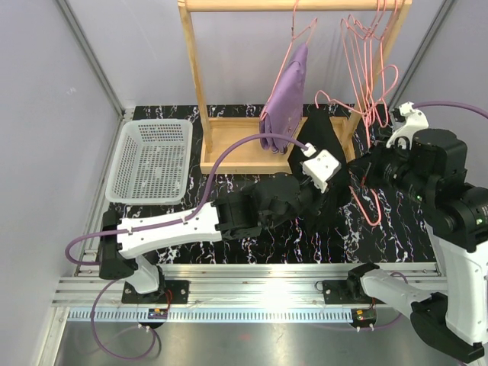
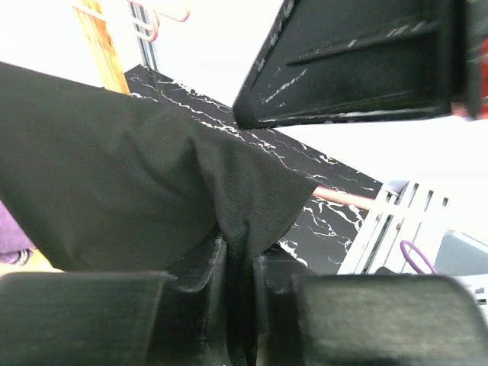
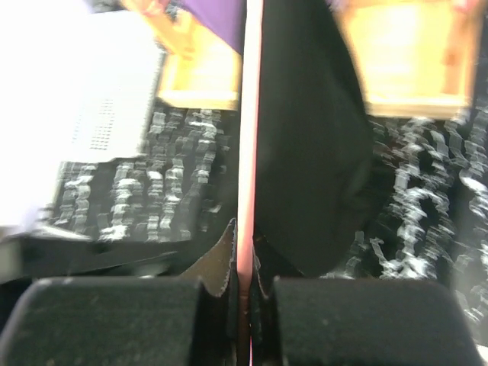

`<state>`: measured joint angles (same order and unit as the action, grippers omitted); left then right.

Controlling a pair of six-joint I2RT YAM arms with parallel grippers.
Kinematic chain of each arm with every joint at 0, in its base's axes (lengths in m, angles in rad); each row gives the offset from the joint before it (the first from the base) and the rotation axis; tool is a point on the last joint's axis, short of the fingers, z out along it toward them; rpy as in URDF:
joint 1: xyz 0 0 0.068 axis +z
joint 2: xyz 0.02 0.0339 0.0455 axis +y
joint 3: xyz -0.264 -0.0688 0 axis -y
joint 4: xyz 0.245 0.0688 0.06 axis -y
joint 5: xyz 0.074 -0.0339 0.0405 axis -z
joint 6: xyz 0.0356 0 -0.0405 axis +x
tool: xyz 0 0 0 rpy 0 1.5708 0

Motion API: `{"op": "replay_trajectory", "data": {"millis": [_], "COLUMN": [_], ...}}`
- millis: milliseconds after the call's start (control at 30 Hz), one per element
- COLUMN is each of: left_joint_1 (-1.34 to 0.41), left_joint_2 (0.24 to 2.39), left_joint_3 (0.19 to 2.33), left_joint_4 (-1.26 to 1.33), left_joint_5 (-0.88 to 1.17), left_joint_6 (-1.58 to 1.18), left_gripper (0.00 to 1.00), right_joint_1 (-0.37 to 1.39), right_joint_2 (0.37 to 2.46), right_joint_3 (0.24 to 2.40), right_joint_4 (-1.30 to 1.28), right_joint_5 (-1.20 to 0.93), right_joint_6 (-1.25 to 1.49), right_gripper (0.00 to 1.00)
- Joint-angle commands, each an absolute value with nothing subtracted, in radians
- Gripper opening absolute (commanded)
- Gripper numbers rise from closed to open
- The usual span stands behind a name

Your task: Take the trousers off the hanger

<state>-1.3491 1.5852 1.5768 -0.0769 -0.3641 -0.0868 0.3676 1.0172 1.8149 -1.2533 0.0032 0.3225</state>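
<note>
The black cloth trousers (image 1: 325, 133) hang in a loose triangle over the marbled black table mat (image 1: 252, 248). They are near its centre, a little toward 2 o'clock, just in front of the pale wooden garment rack (image 1: 195, 69). The left gripper (image 2: 236, 267) has its 2 fingers slightly open around a bunched fold of that black cloth, with a narrow gap showing between them. The right gripper (image 3: 245, 301), at 3 o'clock of the mat, is closed to a sliver around a thin pink wire hanger (image 3: 245, 152). The wire runs straight up from its fingers along the edge of the black cloth trousers. The lilac-purple cloth trousers (image 1: 286, 99) hang at 12 o'clock on a second pink hanger (image 1: 295, 34) from the rack's top rail. A cluster of bare pink hangers (image 1: 374, 69) hangs at 1 o'clock. A white plastic mesh basket (image 1: 152, 160) sits at 9 o'clock.
</note>
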Motion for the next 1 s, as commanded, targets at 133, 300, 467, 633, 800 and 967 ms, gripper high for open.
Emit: {"op": "replay_trajectory", "data": {"millis": [133,300,467,633,800,967], "left_joint_1": [-1.353,-1.353,-1.353,-1.353,-1.353,-1.353], "left_joint_2": [1.568,1.569,1.597,1.608,1.623,1.64], "left_joint_3": [1.64,1.634,1.664,1.672,1.692,1.698], "left_joint_4": [-0.029,-0.021,-0.057,-0.064,-0.1,-0.109], "left_joint_5": [-0.334,-0.318,-0.308,-0.291,-0.246,-0.232], "left_joint_6": [-0.072,-0.063,-0.046,-0.037,-0.02,-0.014], "left_gripper": [0.27,0.26,0.09,0.0,0.18,0.2], "right_joint_1": [0.365,0.367,0.365,0.365,0.37,0.37], "right_joint_2": [1.028,1.06,1.071,1.072,1.081,1.109], "right_joint_3": [1.98,2.005,2.005,2.0,1.98,2.034], "right_joint_4": [-1.1,-1.186,-1.207,-1.215,-1.209,-1.213], "right_joint_5": [-0.132,0.023,0.069,0.152,0.158,0.058], "right_joint_6": [0.342,0.285,0.264,0.232,0.221,0.245], "right_gripper": [0.0,0.0,0.0,0.0,0.0,0.0]}}
